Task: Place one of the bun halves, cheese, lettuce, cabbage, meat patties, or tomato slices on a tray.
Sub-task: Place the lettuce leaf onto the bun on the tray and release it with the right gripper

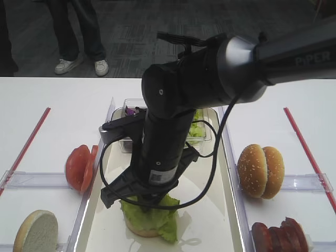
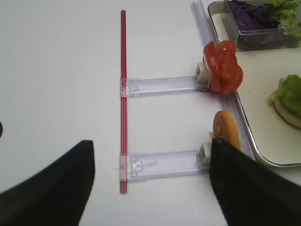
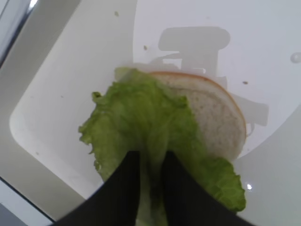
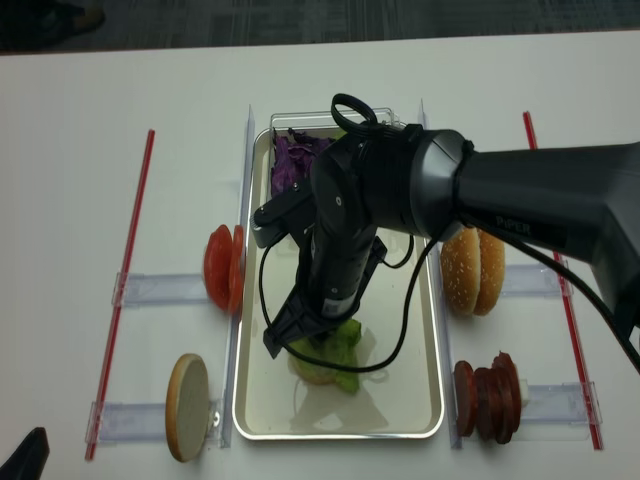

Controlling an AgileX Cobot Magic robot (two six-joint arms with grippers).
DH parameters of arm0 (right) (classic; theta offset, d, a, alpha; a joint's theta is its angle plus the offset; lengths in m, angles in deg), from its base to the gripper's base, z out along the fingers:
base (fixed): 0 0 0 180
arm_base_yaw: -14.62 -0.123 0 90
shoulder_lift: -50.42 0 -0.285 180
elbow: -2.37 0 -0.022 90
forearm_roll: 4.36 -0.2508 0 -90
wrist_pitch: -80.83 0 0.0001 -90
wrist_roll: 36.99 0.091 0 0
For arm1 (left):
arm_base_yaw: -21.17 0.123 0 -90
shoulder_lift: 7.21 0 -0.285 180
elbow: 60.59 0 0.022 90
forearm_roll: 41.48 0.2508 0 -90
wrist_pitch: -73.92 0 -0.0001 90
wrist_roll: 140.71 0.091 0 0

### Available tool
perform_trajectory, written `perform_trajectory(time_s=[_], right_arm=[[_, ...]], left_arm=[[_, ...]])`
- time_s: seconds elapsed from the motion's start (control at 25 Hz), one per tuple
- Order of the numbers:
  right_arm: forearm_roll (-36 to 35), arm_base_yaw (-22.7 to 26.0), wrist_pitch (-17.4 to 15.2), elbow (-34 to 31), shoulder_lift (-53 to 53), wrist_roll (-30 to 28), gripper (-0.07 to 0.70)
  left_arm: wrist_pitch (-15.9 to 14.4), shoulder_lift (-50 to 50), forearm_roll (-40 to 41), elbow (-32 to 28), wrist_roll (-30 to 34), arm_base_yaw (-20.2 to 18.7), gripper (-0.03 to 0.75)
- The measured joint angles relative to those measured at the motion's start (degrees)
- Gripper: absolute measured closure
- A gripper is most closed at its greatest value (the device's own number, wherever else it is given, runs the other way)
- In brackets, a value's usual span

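Note:
On the cream tray (image 1: 210, 226) (image 4: 410, 400) a ruffled green lettuce (image 3: 141, 117) (image 1: 155, 210) leaf lies over a pale bun half (image 3: 216, 117). My right gripper (image 3: 150, 162) reaches straight down onto it, its two dark fingers close together but opening, letting go of the leaf. In the high view the right arm (image 1: 168, 136) hides most of the tray's middle. My left gripper (image 2: 151, 143) hangs open over the bare table left of the tray, nothing between its fingers.
Left of the tray stand tomato slices (image 1: 80, 167) and a bun half (image 1: 37, 231) in clear holders. To its right are sesame buns (image 1: 260, 170) and meat patties (image 1: 278, 236). Clear tubs at the tray's far end hold cabbage (image 4: 295, 160) and lettuce. Red strips (image 1: 26, 144) flank both sides.

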Motion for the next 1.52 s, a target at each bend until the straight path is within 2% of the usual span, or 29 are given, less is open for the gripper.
perform_trajectory(time_s=[0.04,0.16,0.32,0.52,0.88,1.4,1.52], right_arm=[[-1.05,0.00,0.00,0.00,0.00,-0.84,0.347],[-1.89,0.00,0.00,0.00,0.00,-1.19,0.181],[-2.15,0.00,0.00,0.00,0.00,-1.32,0.118],[-3.46,0.00,-0.41,0.13,0.00,-1.90,0.101],[-3.88,0.00,-4.68,5.19,0.00,-2.33,0.099],[-3.78,0.00,-19.00,14.46,0.00,-2.22,0.099],[-3.88,0.51,-20.85,17.05,0.09,-2.11,0.099]], left_arm=[[0.00,0.00,0.00,0.00,0.00,0.00,0.228],[0.00,0.00,0.00,0.00,0.00,0.00,0.228],[0.00,0.00,0.00,0.00,0.00,0.00,0.228],[0.00,0.00,0.00,0.00,0.00,0.00,0.228],[0.00,0.00,0.00,0.00,0.00,0.00,0.230],[0.00,0.00,0.00,0.00,0.00,0.00,0.230],[0.00,0.00,0.00,0.00,0.00,0.00,0.230]])
